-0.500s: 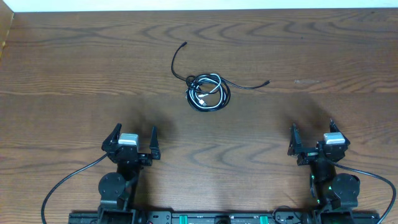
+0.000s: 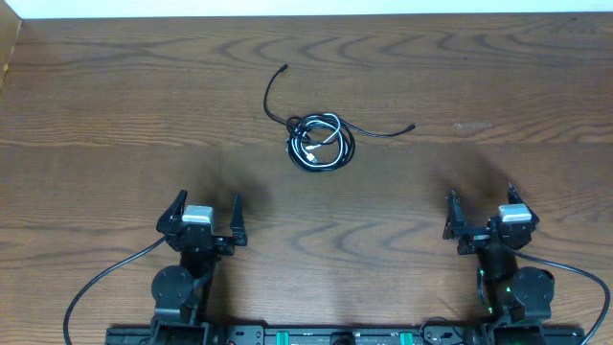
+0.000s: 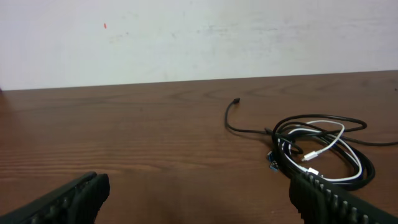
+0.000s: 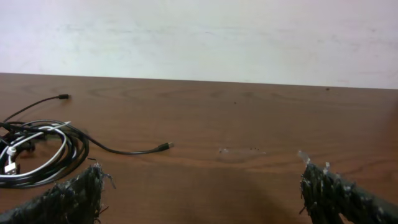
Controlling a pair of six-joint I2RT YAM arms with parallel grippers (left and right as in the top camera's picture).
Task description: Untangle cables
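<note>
On the worktop (image 2: 115, 115), well beyond both arms: cables (image 2: 321, 141) bunched in one small coil, black loops wound about a short white strand. Two black tails trailing out, one curving off on the far side of the coil, one running to its right, plug at the tip.

Likely trouble from here, as a judgement only:
- Tightening the tangle, by hauling a tail straight out while loops lie crossed over it.
- Dragging the whole coil across the wood, by pulling with one arm and nothing pinning the rest.
- Catching two strands in one pinch, black and white lying in touch inside the coil.
- Missing or slipping off a strand, thin cord lying flat on a hard surface.

Left gripper (image 2: 206, 213): on the near side of the coil and to its left, held up by its base, pointed toward the coil. Fingers (image 3: 68, 199) spread wide, holding nothing.

Right gripper (image 2: 482, 209): near side of the coil, to its right, held up and level, likewise aimed forward. Spread wide too, empty, well apart from the coil.
</note>
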